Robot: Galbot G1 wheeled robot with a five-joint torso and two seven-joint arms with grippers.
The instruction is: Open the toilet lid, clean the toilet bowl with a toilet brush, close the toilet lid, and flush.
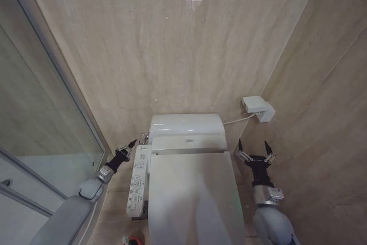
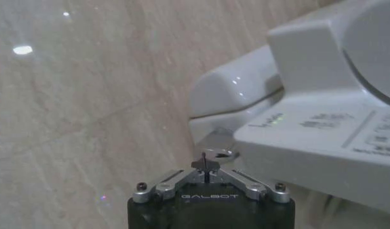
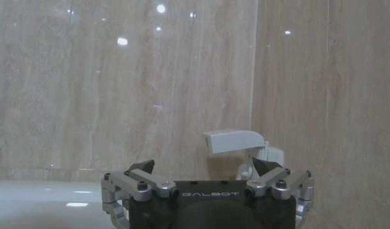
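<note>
While the toilet lid [image 1: 192, 196] lies flat and closed over the toilet bowl [image 1: 148, 216], its long axis runs straight from the robot toward the back wall, hinge end at the tank housing [image 1: 186, 125] and free end nearest the camera. The left gripper [image 1: 129, 147] hovers off the lid's left rear corner, fingers pressed together with nothing between them, tips aimed at the rear end of the side button panel [image 1: 137, 187]; in the left wrist view those clenched fingertips [image 2: 205, 165] sit just short of the chrome flush lever on the tank's side. The right gripper [image 1: 254, 148] hangs off the lid's right rear corner, fingers [image 3: 141, 168] spread wide and released, pointing toward the back wall, apart from the lid. Beyond its tips a white wall box [image 1: 257, 108] sits in the corner, a cable [image 1: 238, 120] running to the tank. A sliver of red, the toilet brush [image 1: 132, 239], shows on the floor well in front of the left fingers, below the panel.
</note>
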